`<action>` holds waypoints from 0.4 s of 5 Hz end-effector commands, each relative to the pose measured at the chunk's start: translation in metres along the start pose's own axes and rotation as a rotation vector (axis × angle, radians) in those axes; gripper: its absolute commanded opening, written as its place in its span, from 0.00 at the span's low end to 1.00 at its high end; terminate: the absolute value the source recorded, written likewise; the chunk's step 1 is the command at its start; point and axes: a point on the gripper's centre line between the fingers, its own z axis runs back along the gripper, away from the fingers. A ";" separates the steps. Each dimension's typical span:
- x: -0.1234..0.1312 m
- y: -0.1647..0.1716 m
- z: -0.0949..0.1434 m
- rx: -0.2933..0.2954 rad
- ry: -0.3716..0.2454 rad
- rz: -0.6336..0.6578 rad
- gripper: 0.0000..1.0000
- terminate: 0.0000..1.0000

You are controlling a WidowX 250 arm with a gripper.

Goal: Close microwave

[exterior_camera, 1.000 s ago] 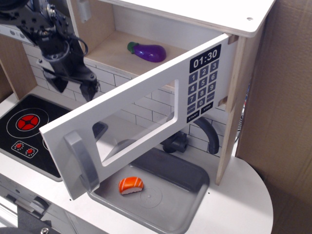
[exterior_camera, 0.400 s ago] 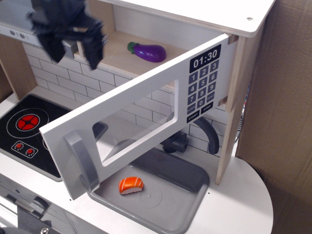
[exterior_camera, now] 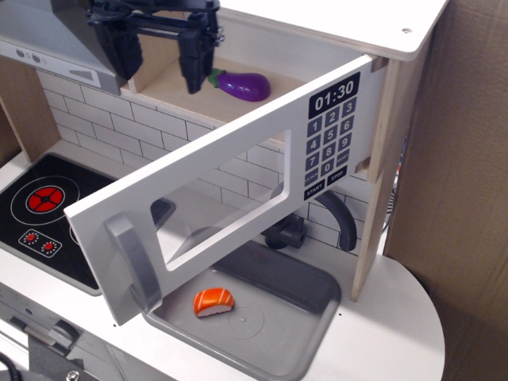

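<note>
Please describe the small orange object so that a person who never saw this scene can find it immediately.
Start at the toy microwave, whose white door hangs wide open over the counter. Directly below the door is a grey sink, and the piece of toy sushi lies on its bottom near the left side. It is the only orange-and-white thing there; the purple eggplant sits inside the microwave instead.

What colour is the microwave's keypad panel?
Black, with white digits, on the microwave door; the only view, observation.image.

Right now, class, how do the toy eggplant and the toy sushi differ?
The eggplant is purple with a green cap; the sushi is orange on white. The eggplant lies inside the open microwave; the sushi lies in the grey sink below. The eggplant looks larger. Both are untouched toy food.
</note>
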 end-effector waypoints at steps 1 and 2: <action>0.008 -0.028 0.019 -0.003 -0.046 -0.053 1.00 0.00; 0.002 -0.038 0.012 -0.057 -0.045 -0.091 1.00 0.00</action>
